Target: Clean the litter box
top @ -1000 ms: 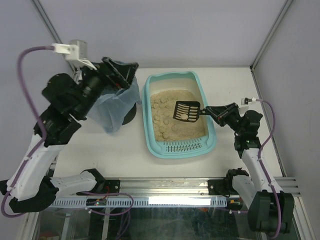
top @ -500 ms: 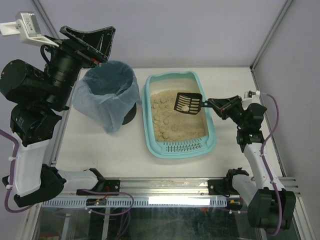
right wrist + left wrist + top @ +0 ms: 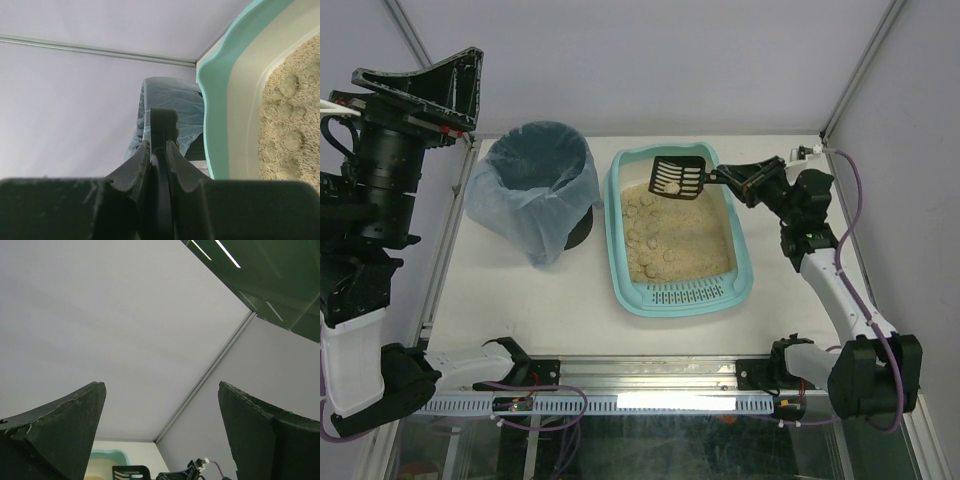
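The light teal litter box [image 3: 617, 250] holds beige litter with several round clumps [image 3: 655, 235] and has a slotted grate at its near end. My right gripper [image 3: 732, 178] is shut on the handle of a black slotted scoop [image 3: 678, 177]. It holds the scoop above the box's far end with one clump on it. In the right wrist view the jaws pinch the handle [image 3: 160, 145], with the box rim [image 3: 220, 95] to the right. My left gripper [image 3: 445, 95] is open and empty, raised high at the far left. Its fingers [image 3: 60, 430] frame the back wall.
A round dark bin with a bluish bag liner [image 3: 535, 185] stands left of the litter box, and it also shows in the right wrist view [image 3: 175, 97]. Enclosure walls rise at the back and right. The white table edge runs along the near rail.
My right gripper has lifted the scoop with its clump and carried it toward the far end of the box. My left arm has swung up and to the left, away from the bin.
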